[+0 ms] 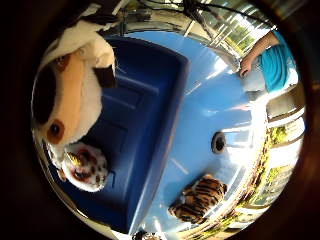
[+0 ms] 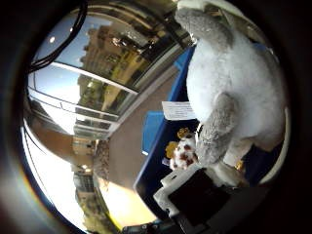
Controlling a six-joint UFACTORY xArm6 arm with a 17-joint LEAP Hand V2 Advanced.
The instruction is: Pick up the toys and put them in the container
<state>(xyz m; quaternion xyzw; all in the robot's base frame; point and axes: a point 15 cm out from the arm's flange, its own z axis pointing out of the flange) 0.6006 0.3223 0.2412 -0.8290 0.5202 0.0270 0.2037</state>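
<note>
Spotted toy in blue container [image 1: 145,115]; tiger [image 1: 200,198] outside.

The cow toy [image 1: 70,85] is cut off by the view's edge and hides part of the blue container [image 1: 145,115]. Whether the fingers [image 2: 195,192] curl round it cannot be told.

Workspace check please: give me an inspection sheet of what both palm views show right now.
Surface: light blue table, with a round hole.
Job's things: dark blue container; small spotted toy inside it; large cow plush close to the palm, over the container; tiger toy on the table outside the container.
Clutter: white paper sheet near the container.
Hand: right hand, white and black parts; grip cannot be judged.
Cables: left out.
Surroundings: windows, buildings and greenery.
</note>
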